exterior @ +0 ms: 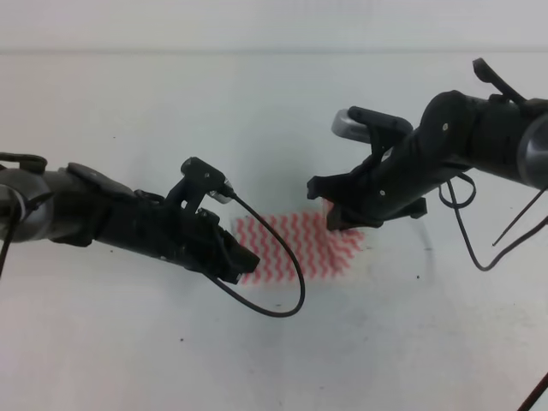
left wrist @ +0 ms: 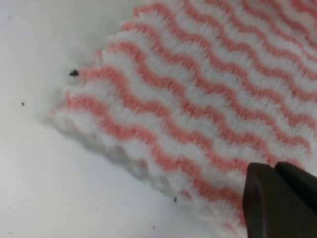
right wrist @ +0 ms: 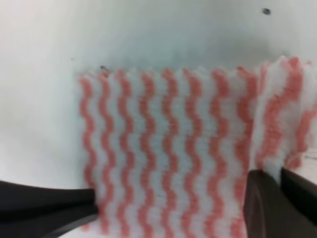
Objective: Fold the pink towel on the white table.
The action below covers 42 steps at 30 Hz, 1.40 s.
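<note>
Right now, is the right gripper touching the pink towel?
Touching. In the right wrist view the right gripper has a raised, bunched edge of the pink towel pinched between its fingers, lifted above the rest of the cloth.

Both arms reached inward low over the table's middle. The left gripper [exterior: 244, 264] had its fingers pressed together; the right gripper [exterior: 338, 214] likewise, fingers [right wrist: 277, 203] nearly touching.
</note>
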Motion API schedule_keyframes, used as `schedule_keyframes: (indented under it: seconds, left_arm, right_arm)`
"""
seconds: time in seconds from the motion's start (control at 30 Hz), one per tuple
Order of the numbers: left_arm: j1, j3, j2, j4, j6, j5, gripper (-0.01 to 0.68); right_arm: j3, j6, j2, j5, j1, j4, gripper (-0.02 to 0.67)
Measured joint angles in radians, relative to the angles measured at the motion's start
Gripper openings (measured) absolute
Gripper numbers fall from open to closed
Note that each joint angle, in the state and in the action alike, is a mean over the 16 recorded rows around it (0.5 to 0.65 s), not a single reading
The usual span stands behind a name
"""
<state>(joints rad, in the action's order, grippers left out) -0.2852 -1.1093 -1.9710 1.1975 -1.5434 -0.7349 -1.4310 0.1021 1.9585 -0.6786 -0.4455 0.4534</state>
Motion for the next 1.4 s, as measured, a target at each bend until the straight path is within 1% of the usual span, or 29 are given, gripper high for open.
schedule_keyframes:
  seconds: [0.4,1.4]
  left_arm:
    - [0.0,0.0,0.0,0.001,0.0,0.0,-0.005]
    - [0.0,0.0,0.002,0.004,-0.002,0.001,-0.005]
  right_arm:
    - [-0.045,0.0,0.015,0.015,-0.041,0.01,-0.014]
    - [-0.054,-0.005,0.054,0.058,-0.073,0.045,-0.014]
